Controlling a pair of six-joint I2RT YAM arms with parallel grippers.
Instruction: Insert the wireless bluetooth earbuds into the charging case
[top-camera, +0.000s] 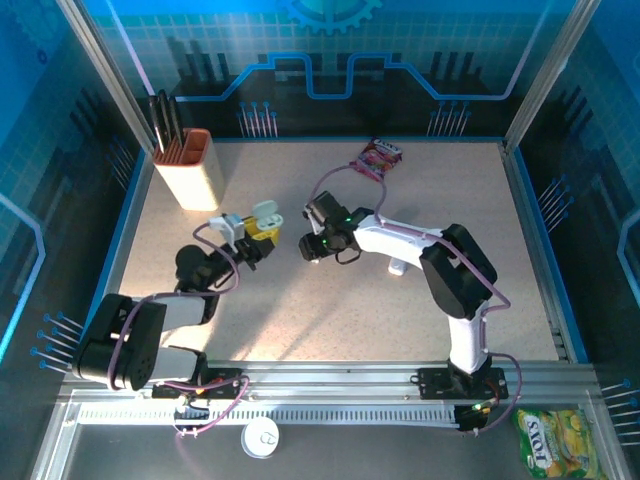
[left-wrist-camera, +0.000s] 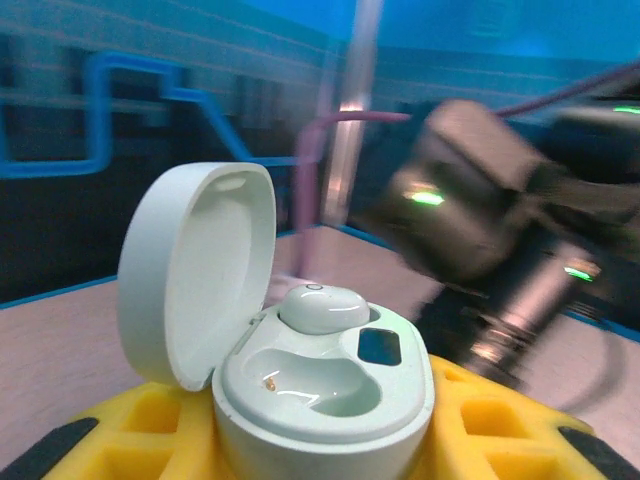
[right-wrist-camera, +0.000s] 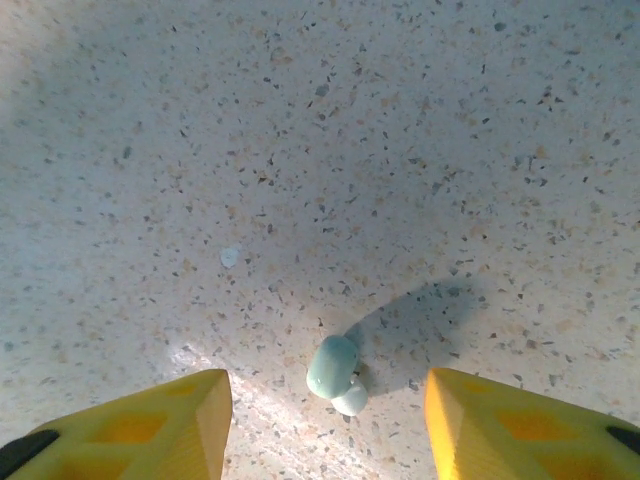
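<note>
Pick-up step: the right gripper (top-camera: 312, 246) hangs with jaws wide astride the loose earbud (right-wrist-camera: 335, 372) on the table (right-wrist-camera: 300, 150) (neither finger touching it), while the left gripper (top-camera: 255, 232) clamps the open charging case (left-wrist-camera: 330, 410), one well (left-wrist-camera: 312, 388) empty; next, probably, a centred, gentle close.

**Left gripper clamped, right gripper open and pointing down**

The left arm (top-camera: 130, 340) rises from the near left and reaches toward the middle. Its wrist is held about level, and the left gripper (top-camera: 258, 236) is closed on the charging case (left-wrist-camera: 325, 385), one yellow finger (left-wrist-camera: 140, 430) on each side of it.

The right arm (top-camera: 455, 270) stands up from the near right, bends at the elbow and stretches left. The right gripper (top-camera: 312, 247) points down at a slant with its yellow fingers (right-wrist-camera: 150, 425) well apart and holds nothing. The two grippers are near each other but not touching.
</note>
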